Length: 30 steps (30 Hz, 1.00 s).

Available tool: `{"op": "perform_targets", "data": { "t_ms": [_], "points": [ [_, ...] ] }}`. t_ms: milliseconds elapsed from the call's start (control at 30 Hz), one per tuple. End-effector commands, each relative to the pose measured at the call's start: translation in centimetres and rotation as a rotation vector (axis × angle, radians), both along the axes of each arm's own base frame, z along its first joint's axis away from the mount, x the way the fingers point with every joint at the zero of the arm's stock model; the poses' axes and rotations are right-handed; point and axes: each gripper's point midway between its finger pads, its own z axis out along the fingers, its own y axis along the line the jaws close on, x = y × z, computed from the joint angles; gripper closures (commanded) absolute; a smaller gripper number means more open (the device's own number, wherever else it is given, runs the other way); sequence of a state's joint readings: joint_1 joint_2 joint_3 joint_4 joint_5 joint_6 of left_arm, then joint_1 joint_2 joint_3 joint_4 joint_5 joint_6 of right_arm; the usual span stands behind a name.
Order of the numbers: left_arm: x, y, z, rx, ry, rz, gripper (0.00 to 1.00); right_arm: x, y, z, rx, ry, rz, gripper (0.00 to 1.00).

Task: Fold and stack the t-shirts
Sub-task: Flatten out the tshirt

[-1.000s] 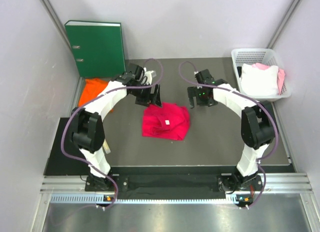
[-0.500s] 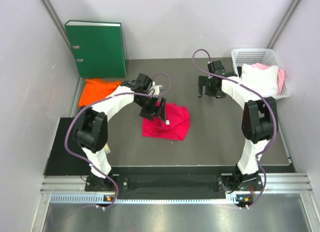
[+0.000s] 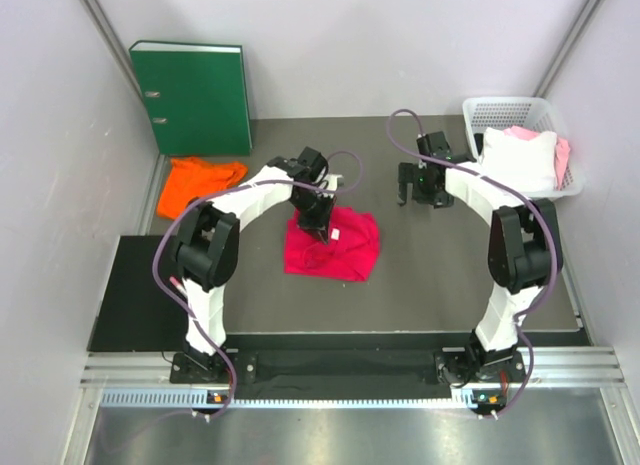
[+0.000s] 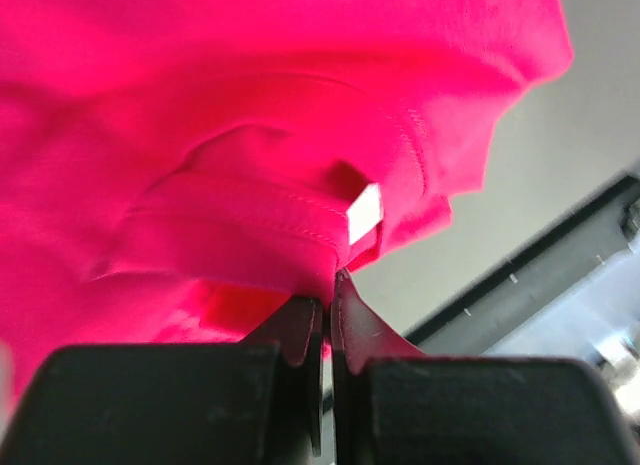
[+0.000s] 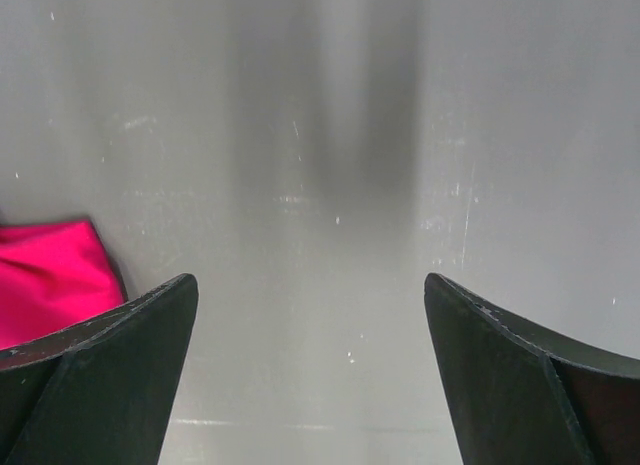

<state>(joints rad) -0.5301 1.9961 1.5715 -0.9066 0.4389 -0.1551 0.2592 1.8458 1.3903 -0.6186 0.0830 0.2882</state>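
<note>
The crimson-pink t-shirt (image 3: 345,250) lies crumpled in the middle of the table, its small white neck label (image 3: 337,233) facing up. My left gripper (image 3: 320,225) is down on its upper left part, shut on a fold of the cloth. The left wrist view shows the pink cloth (image 4: 250,135) and label (image 4: 365,213) right above the closed left gripper (image 4: 330,285). The orange t-shirt (image 3: 198,180) lies bunched at the back left, untouched. My right gripper (image 3: 412,190) hovers open over bare table to the back right of the pink shirt. In the right wrist view a shirt corner (image 5: 50,275) shows left of the right gripper (image 5: 310,295).
A green ring binder (image 3: 195,95) stands at the back left behind the orange shirt. A white basket (image 3: 480,110) at the back right holds white and pink cloths (image 3: 520,160). A black mat (image 3: 125,305) covers the near left of the table.
My left gripper swung right and down onto the pink shirt and shut on it. The right arm drew back toward the basket, its gripper staying open.
</note>
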Motion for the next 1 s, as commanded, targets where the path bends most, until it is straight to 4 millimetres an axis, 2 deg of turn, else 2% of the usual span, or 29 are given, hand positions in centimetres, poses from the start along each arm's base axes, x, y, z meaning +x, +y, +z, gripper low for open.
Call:
{"op": "perform_targets", "data": {
  "t_ms": [0,133,167,233,267,333,367,400,467,567,600,633,667,700,733,767,800,833,867,900,933,967],
  "points": [
    [3.2,1.9,6.2,0.061,-0.232,0.068,1.00,0.5,0.1,3.1,0.039,-0.099,-0.017,0.05],
    [6.5,4.4,11.5,0.127,-0.448,0.203,1.00,0.3,0.5,2.7,0.063,-0.096,-0.024,0.05],
    [7.9,6.2,12.3,0.195,-0.509,0.276,1.00,0.3,0.5,2.9,0.068,-0.102,-0.024,0.05],
    [9.4,7.9,14.9,0.230,-0.599,0.358,1.00,0.4,0.6,3.0,0.076,-0.107,-0.026,0.05],
    [10.5,9.5,16.3,0.261,-0.645,0.424,1.00,0.4,0.7,3.1,0.077,-0.110,-0.025,0.05],
    [11.5,11.4,18.2,0.296,-0.701,0.516,1.00,0.5,0.6,3.3,0.079,-0.116,-0.024,0.05],
    [12.4,13.0,19.9,0.316,-0.753,0.584,1.00,0.4,0.7,3.5,0.080,-0.118,-0.020,0.05],
    [12.7,13.6,21.2,0.309,-0.785,0.620,1.00,0.4,0.6,3.5,0.077,-0.120,-0.017,0.05],
    [13.4,13.5,23.5,0.257,-0.847,0.646,1.00,0.2,0.6,3.7,0.076,-0.124,-0.017,0.05],
    [14.5,10.5,27.4,0.056,-0.914,0.608,1.00,-0.2,0.0,3.6,0.065,-0.126,-0.034,0.05],
    [14.8,8.4,27.6,-0.031,-0.892,0.556,1.00,-0.4,-0.4,3.3,0.062,-0.118,-0.053,0.05],
    [15.0,7.4,27.9,-0.075,-0.881,0.537,1.00,-0.5,-0.7,3.4,0.062,-0.120,-0.063,0.05],
    [15.0,6.2,29.9,-0.142,-0.903,0.523,1.00,-0.4,-1.3,3.6,0.064,-0.128,-0.083,0.05],
    [14.9,3.8,29.6,-0.222,-0.855,0.451,1.00,-0.6,-1.8,3.3,0.063,-0.123,-0.097,0.05],
    [14.6,2.2,30.3,-0.273,-0.844,0.422,1.00,-0.5,-2.2,3.3,0.064,-0.128,-0.111,0.05],
    [14.2,0.8,32.6,-0.343,-0.871,0.390,1.00,-0.4,-3.1,3.5,0.069,-0.137,-0.136,0.05],
    [14.4,-0.7,32.2,-0.368,-0.852,0.354,1.00,-0.4,-3.6,3.3,0.071,-0.137,-0.146,0.05],
    [13.3,-2.9,33.1,-0.421,-0.847,0.301,1.00,-0.2,-4.2,3.5,0.076,-0.143,-0.160,0.06],
    [12.8,-3.9,35.6,-0.480,-0.889,0.278,1.00,-0.1,-5.4,3.4,0.082,-0.140,-0.189,0.06],
    [12.7,-5.3,36.0,-0.512,-0.887,0.255,1.00,0.1,-6.1,3.6,0.087,-0.147,-0.204,0.06],
    [11.7,-6.9,37.7,-0.583,-0.896,0.225,1.00,0.2,-6.7,3.6,0.092,-0.149,-0.217,0.06],
    [11.2,-7.3,40.0,-0.645,-0.935,0.222,1.00,0.3,-7.9,3.7,0.102,-0.153,-0.241,0.06]
  ]
}}
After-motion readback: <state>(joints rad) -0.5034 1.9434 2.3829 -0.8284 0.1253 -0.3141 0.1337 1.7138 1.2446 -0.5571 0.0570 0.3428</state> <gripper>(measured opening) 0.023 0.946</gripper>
